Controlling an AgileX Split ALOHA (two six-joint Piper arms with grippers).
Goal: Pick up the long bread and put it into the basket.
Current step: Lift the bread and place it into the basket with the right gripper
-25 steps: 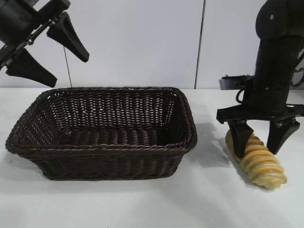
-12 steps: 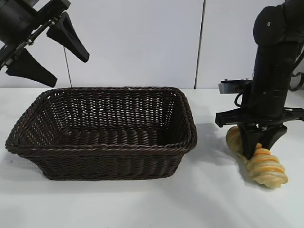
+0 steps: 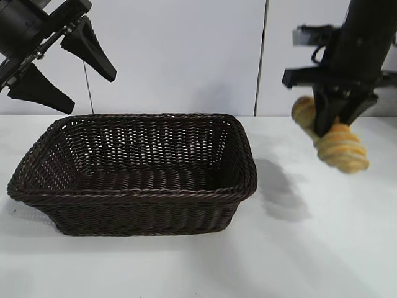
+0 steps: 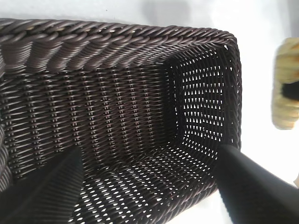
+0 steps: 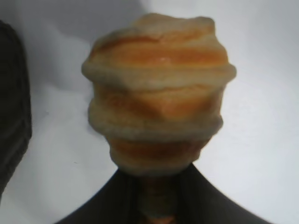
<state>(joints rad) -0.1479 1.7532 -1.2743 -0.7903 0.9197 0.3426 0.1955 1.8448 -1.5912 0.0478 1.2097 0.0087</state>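
**Spotter:** Where are you in the job?

**Operator:** Carrying. My right gripper (image 3: 335,121), in the upper right of the exterior frame, is clamped across the middle of the long bread (image 3: 340,148). The loaf hangs clear of the white table (image 3: 322,248); its shadow lies on the surface just right of the basket (image 3: 133,198). One end pokes out left of the fingers, and the fatter striped end sags lower right, so it hangs tilted.

**Spotter:** Is the hold good?

**Operator:** My right wrist camera shows the loaf end-on, with the dark fingers (image 5: 205,196) pinching it at the bottom of that picture. I judge it secure enough, though the tilt could let it swing.

**Spotter:** And your other arm?

**Operator:** The left gripper (image 3: 62,65) is parked in the upper left of the exterior frame, above the basket's left end, prongs spread wide and holding nothing. Its wrist camera looks straight into the basket, which has nothing in it.

**Spotter:** So what does the next move call for?

**Operator:** I'd say a sideways carry toward frame left, keeping the sagging end above the braided rim (image 3: 245,149), then stopping over the middle of the basket floor, lowering and letting go. I'd steer clear of the left prongs.
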